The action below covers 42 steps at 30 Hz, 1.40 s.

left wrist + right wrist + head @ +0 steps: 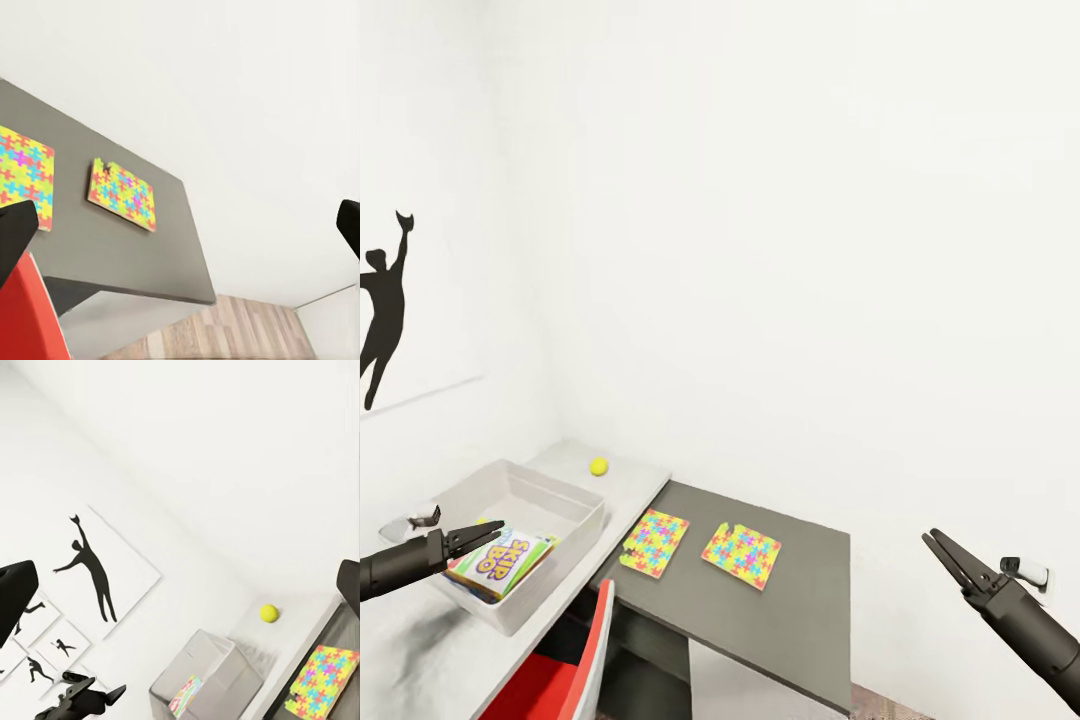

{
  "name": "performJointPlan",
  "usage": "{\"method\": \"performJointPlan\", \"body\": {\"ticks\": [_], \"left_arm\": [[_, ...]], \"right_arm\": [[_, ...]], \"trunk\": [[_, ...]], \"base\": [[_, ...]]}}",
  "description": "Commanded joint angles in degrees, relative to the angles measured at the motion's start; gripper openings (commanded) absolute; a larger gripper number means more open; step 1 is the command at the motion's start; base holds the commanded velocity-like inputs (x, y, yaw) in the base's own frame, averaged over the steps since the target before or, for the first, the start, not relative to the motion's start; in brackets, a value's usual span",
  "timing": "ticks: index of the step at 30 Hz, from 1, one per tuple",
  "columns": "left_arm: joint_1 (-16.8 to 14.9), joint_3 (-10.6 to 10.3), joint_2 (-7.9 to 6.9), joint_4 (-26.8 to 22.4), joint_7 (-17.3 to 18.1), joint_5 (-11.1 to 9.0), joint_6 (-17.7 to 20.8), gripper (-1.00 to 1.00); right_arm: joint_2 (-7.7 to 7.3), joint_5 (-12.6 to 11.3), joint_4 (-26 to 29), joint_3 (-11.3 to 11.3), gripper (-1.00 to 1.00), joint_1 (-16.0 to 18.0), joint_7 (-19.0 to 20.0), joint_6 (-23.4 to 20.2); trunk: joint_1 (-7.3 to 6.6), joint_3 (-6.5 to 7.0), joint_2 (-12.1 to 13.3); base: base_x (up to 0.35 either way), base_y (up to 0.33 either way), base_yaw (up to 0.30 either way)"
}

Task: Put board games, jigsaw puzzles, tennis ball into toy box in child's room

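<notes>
The pale grey toy box [550,590] stands on the light end of the table [635,480]. Board games [500,562] lie stacked inside it, a white-and-green one on top. My left gripper [485,537] hovers open in the air short of the box, holding nothing. Behind the box rests the yellow tennis ball [598,466]. Two jigsaw puzzles [655,543] [741,555] lie flat side by side on the lower dark grey section. My right gripper [942,550] is open and empty, in the air off the table's right end. The bed is out of view.
A red chair [560,670] is tucked under the table's front edge, below the toy box. White walls close in behind and to the left, with black silhouette pictures [382,310] on the left one. Wood-plank floor [225,330] lies past the table's right end.
</notes>
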State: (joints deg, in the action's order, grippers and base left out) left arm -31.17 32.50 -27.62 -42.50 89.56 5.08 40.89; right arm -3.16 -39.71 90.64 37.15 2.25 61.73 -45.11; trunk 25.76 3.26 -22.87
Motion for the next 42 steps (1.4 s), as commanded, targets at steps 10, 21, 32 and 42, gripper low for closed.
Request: {"method": "performJointPlan", "body": {"ticks": [10, 21, 32, 42], "left_arm": [[-0.03, 0.20, 0.03, -0.04, 0.44, 0.50, 0.60, 1.00], [-0.03, 0.20, 0.05, -0.04, 0.44, 0.54, 0.60, 1.00], [-0.03, 0.20, 0.08, -0.04, 0.44, 0.55, 0.60, 1.00], [-0.03, 0.20, 0.12, -0.04, 0.44, 0.59, 0.60, 1.00]], "right_arm": [[0.00, -0.19, -0.28, 0.01, 1.00, 0.07, 0.06, -0.34], [0.00, -0.18, -0.77, -0.06, 1.00, 0.12, -0.07, -0.33], [0.00, -0.18, -0.82, -0.06, 1.00, 0.11, -0.03, -0.33], [0.00, -0.19, -0.82, -0.06, 1.00, 0.12, 0.05, -0.33]], "trunk": [[0.02, -0.56, -0.05], [0.02, -1.03, -0.05], [0.02, -1.11, -0.05], [0.02, -0.95, -0.05]], "base": [[0.000, 0.000, -0.230], [0.000, 0.000, -0.249], [0.000, 0.000, -0.275], [0.000, 0.000, -0.266]]}}
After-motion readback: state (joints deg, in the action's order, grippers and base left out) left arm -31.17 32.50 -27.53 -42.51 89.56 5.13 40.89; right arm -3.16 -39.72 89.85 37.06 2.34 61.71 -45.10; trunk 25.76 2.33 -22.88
